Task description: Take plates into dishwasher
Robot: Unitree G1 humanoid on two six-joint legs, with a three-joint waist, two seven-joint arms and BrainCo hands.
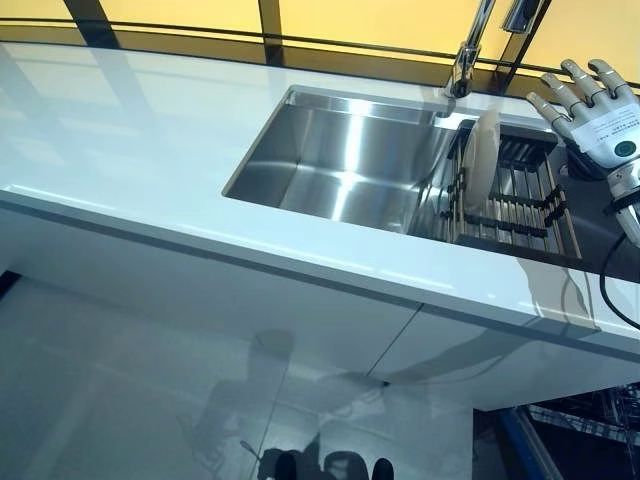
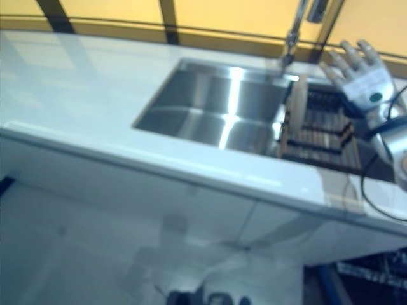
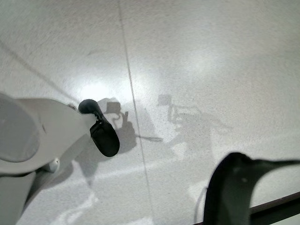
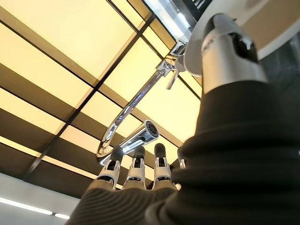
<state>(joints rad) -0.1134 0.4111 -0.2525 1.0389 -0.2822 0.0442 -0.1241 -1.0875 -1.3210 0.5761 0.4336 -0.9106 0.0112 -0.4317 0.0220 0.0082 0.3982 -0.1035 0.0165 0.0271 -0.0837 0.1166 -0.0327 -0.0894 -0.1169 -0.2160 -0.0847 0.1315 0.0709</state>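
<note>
Left eye view gives me the clearest read: one white plate (image 1: 481, 158) stands on edge in the drying rack (image 1: 520, 205) that sits over the right part of the steel sink (image 1: 340, 165), just below the faucet (image 1: 466, 55). I judge the task barely begun, because the plate is not in either hand and nothing has gone toward the dishwasher. At the lower right corner I can make out what looks like a dark wire basket (image 1: 600, 420) below the table (image 1: 130, 130), possibly the dishwasher, but I cannot be sure.

My right hand (image 1: 592, 112) hangs beside the rack, near the plate but apart from it, fingers straight and spread, holding nothing. The right wrist view agrees: the fingers (image 4: 137, 165) point up toward the faucet with nothing between them. My left hand shows in neither eye view; its wrist camera sees its fingers against the floor (image 3: 197, 61).

The plate looks plain, round, glossy and thin-rimmed, slightly tilted against the rack's bars. What is left: grasp it, lift it clear, and carry it down.
</note>
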